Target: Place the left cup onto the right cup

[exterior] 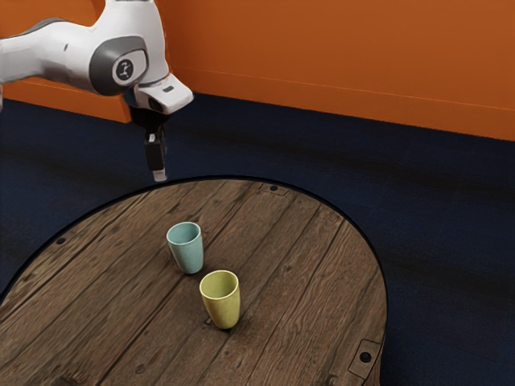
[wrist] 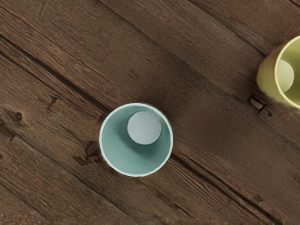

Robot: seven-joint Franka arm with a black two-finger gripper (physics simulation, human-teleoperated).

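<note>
Cup in teal (exterior: 186, 247) near yellow cup (exterior: 220, 298)

— Where is the black tool (exterior: 158, 174)?
— Hanging from the white arm (exterior: 72, 52), above the far edge of the round dark-wood plank tabletop (exterior: 306, 265), touching nothing.
— And the cups?
— The pale teal tapered cup (exterior: 186, 247) stands upright mid-tabletop. The olive-yellow tapered cup (exterior: 220, 297) stands upright just beside it, nearer the camera, slightly toward the exterior view's right.

Matt smooth teal cup (wrist: 136, 139), matt yellow cup (wrist: 280, 71), rough weathered wooden table (exterior: 306, 265)
</note>
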